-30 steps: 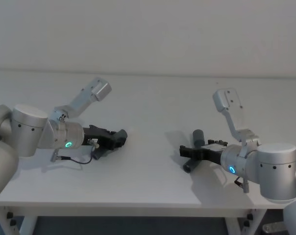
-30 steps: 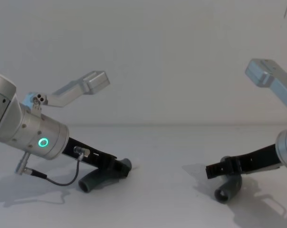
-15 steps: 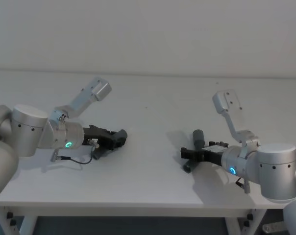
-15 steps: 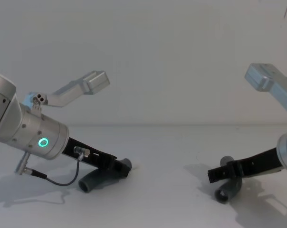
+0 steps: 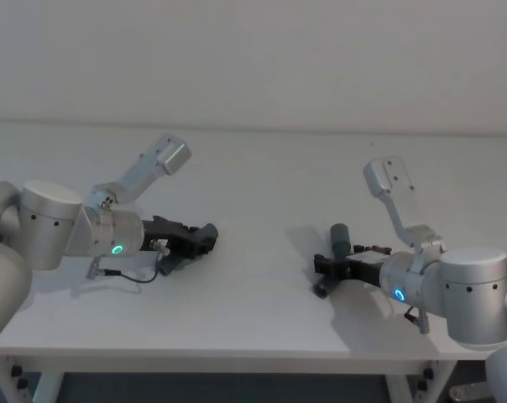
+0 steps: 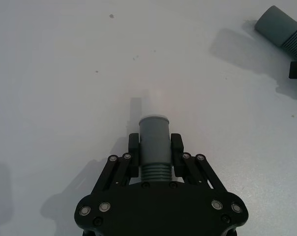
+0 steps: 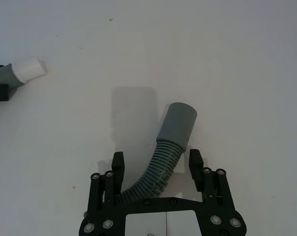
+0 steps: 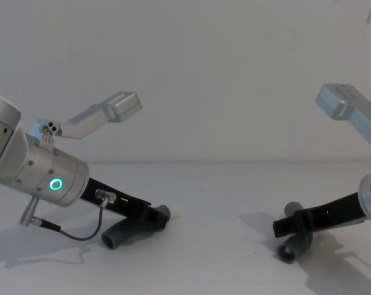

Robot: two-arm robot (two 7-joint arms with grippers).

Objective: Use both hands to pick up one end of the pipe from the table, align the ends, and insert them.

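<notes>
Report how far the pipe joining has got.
Done: the left gripper is shut on the white-tipped piece at its grey collar. In hand: the right gripper straddles the bent piece at its ribbed part, jaws open, not yet gripping. Left: close it, lift both pieces off the table, line up the plug with the socket collar, insert.

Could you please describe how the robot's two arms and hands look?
Both arms are thick silver cylinders, each with a glowing ring near the wrist and a pale grey boxy bracket. The left black plastic hand and the right black plastic hand have jointed fingers with silver screws. A thin black cable loops by the left wrist.
</notes>
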